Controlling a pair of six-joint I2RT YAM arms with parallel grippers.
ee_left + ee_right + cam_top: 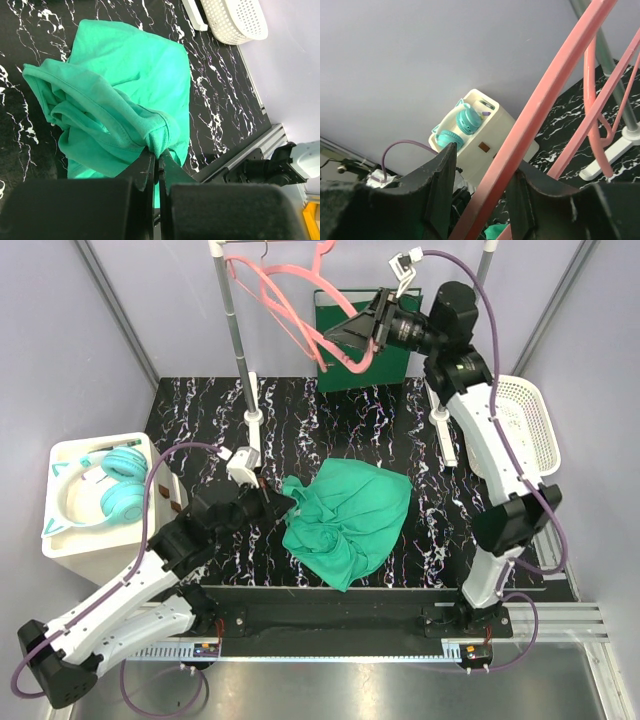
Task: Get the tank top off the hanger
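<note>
Two grippers are engaged. The left gripper (156, 162) is pressed together, its fingers (145, 172) pinching a raised fold of the green tank top (125, 75) at the hem nearest the claw. From that pinch the garment spreads away from the claw in a crumpled heap, lying flat on the black marbled tabletop (210, 115) and fully off the hanger. Beyond the far edge of the fabric, well apart from the claw, a white mesh basket (235, 20) stands at the table edge.

The right gripper (485, 167) is raised well above the table and clamps a pink hanger (550, 95); one bar of the hanger runs between its fingers (437, 190), with a finger on each side of it. Outward from this claw, the hanger reaches up to the rail of a grey rack (238, 340). Further past the claw, teal headphones (460, 125) rest on a white box (495, 130).
</note>
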